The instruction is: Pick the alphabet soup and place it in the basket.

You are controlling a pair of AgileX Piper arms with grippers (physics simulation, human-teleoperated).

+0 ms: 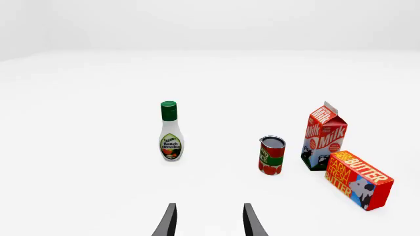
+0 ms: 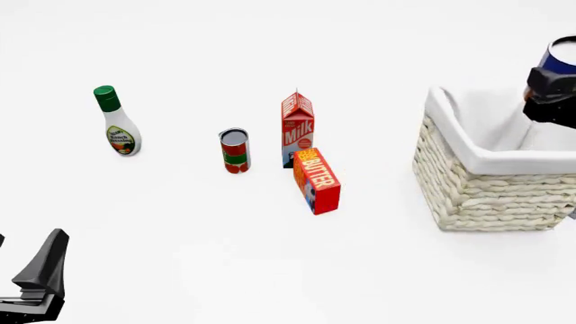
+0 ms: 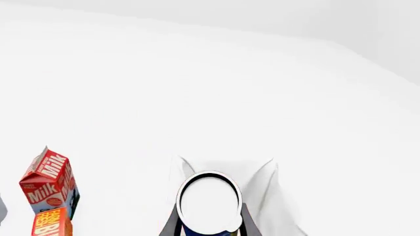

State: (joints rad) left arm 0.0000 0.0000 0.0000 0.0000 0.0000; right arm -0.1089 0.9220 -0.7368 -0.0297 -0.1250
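My right gripper (image 2: 551,84) is shut on the alphabet soup (image 2: 562,57), a can with a blue label and silver-white top, and holds it in the air above the basket (image 2: 490,182) at the right edge of the front view. In the right wrist view the can's white top (image 3: 208,202) sits between the two fingers, with the basket's white lining (image 3: 266,184) below it. My left gripper (image 1: 208,223) is open and empty, low at the front left (image 2: 36,280), far from the can.
On the table stand a ranch dressing bottle (image 2: 117,121), a red-and-green can (image 2: 234,151), a milk carton (image 2: 297,129) and a butter box (image 2: 316,181). All are left of the basket.
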